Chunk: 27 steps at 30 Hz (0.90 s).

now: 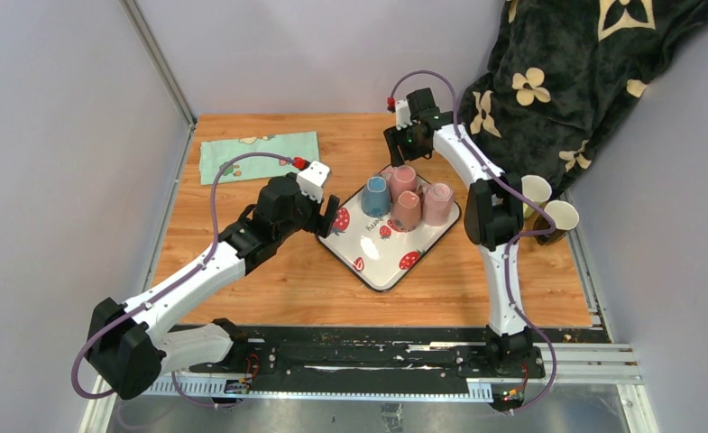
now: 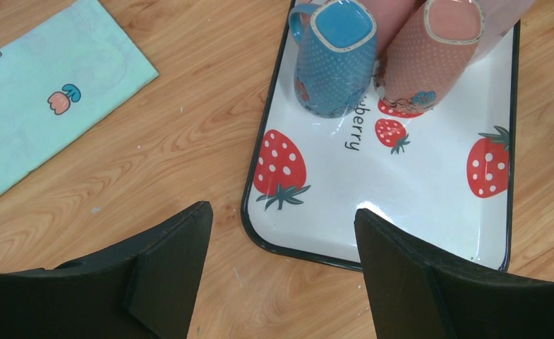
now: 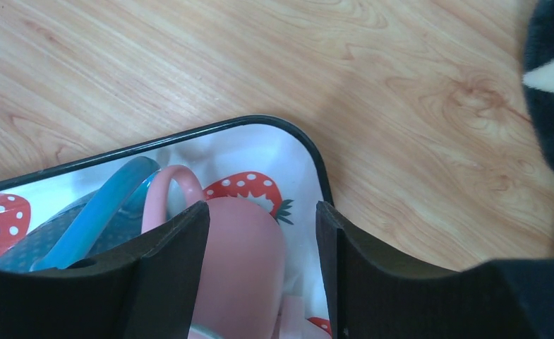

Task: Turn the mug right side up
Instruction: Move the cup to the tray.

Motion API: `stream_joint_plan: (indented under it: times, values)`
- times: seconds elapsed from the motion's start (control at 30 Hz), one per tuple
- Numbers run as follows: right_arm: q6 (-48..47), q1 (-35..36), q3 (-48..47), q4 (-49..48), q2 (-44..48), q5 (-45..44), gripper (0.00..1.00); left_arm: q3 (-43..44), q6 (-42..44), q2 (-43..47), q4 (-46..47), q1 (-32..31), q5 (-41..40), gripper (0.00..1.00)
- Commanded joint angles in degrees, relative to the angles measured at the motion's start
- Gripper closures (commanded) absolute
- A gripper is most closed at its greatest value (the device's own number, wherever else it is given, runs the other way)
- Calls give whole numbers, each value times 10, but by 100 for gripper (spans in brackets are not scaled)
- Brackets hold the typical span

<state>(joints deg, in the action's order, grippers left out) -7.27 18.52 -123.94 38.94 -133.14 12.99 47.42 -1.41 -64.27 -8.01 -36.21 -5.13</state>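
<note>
Since all four mugs on the strawberry-print tray (image 1: 388,263) stand mouth down, the step in hand looks like the approach to the first grasp. The right gripper (image 1: 407,144) hangs over the tray's 12 o'clock corner. In its wrist view the pink mug (image 3: 238,268) lies in line between the two fingers, handle toward 11 o'clock. The jaws stand open, with bare tray showing between the mug's wall and the right-hand finger, so nothing is gripped.

I judge this pink mug to be the target. It sits at the far end of the cluster, with the blue mug (image 1: 375,194) at its 8 o'clock, the salmon mug (image 1: 408,209) at 6 and the pale pink mug (image 1: 437,203) at 4, all packed close.

The next move calls for a descent over the mug's body and a firm close. After that come a lift clear of its neighbours and a half-turn of the wrist.

The right arm reaches long across the table, elbow raised and wrist pitched down. The left arm lies low and bent, and the left gripper (image 1: 327,216) waits wide open and empty at the tray's 9 o'clock edge.
</note>
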Motion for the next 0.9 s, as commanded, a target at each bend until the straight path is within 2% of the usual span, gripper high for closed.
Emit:
stream_joint_plan:
  times: [0.0,0.33,0.87]
  values:
    - [-20,11,32,35,18,20,38,12,8,-4,0,-3,6,19]
    - [-13,19,93,41,57,23,38,14,8,-9,-3,-4,9,19]
    - [-13,41,133,64,79,47,39,16,7,-13,-6,-4,13,19]
